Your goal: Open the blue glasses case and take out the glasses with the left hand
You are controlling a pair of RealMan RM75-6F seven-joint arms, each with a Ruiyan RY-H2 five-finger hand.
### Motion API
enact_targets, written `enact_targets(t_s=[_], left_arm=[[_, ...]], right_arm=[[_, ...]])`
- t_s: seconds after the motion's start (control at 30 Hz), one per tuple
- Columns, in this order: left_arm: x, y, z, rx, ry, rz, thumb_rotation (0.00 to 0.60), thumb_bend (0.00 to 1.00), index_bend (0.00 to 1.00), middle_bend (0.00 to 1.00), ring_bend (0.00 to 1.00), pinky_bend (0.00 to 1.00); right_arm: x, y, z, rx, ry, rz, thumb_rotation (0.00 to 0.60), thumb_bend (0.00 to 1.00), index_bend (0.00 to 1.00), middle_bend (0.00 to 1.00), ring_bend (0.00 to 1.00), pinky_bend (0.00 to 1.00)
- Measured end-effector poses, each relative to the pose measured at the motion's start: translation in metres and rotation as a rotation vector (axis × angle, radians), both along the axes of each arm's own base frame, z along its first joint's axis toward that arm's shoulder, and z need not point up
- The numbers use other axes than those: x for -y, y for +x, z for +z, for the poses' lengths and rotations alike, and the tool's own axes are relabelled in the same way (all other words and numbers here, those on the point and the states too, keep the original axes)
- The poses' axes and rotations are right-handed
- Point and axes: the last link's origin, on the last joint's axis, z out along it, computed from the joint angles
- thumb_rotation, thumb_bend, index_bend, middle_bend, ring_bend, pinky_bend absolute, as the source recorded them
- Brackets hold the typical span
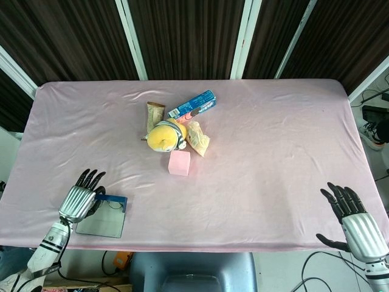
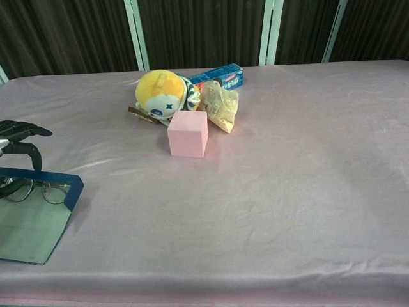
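Note:
The blue glasses case (image 1: 104,219) lies open near the table's front left corner, its blue rim (image 2: 50,180) turned toward the middle. Thin dark-framed glasses (image 2: 39,190) rest inside, just behind that rim. My left hand (image 1: 81,199) grips the case's far rim with fingers stretched forward and apart. In the chest view the left hand (image 2: 18,141) has its thumb curled down toward the glasses; I cannot tell whether it touches them. My right hand (image 1: 352,219) is spread, holding nothing, off the front right table edge.
A cluster sits mid-table toward the back: a yellow plush toy (image 1: 163,136), a pink cube (image 1: 179,162), a blue box (image 1: 192,104), a brown snack bar (image 1: 154,113) and a snack bag (image 1: 198,137). Pink cloth (image 1: 273,152) covers the table.

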Motion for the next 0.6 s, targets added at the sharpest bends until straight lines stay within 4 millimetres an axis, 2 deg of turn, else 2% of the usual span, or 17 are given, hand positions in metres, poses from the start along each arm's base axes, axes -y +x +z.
enact_targets(t_s=[0.4, 0.6], left_arm=[[-0.009, -0.005, -0.013, 0.214, 0.068, 0.015, 0.600, 0.41, 0.52, 0.10, 0.00, 0.05], [-0.016, -0.002, -0.017, 0.360, 0.088, 0.043, 0.600, 0.41, 0.52, 0.10, 0.00, 0.05]], right_arm=[[-0.001, 0.000, 0.001, 0.001, -0.001, 0.002, 0.600, 0.19, 0.00, 0.00, 0.00, 0.08], [0.000, -0.001, 0.001, 0.003, -0.003, 0.000, 0.600, 0.19, 0.00, 0.00, 0.00, 0.08]])
